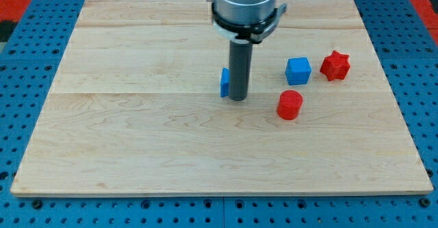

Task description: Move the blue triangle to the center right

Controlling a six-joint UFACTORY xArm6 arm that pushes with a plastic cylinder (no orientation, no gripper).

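The blue triangle sits near the middle of the wooden board, mostly hidden behind my rod; only its left edge shows. My tip rests on the board right against the triangle's right side, slightly toward the view's bottom. The rod hangs from the grey arm head at the view's top.
A blue cube lies to the right of my tip. A red star-shaped block sits further right. A red cylinder stands below the cube. The board lies on a blue perforated table.
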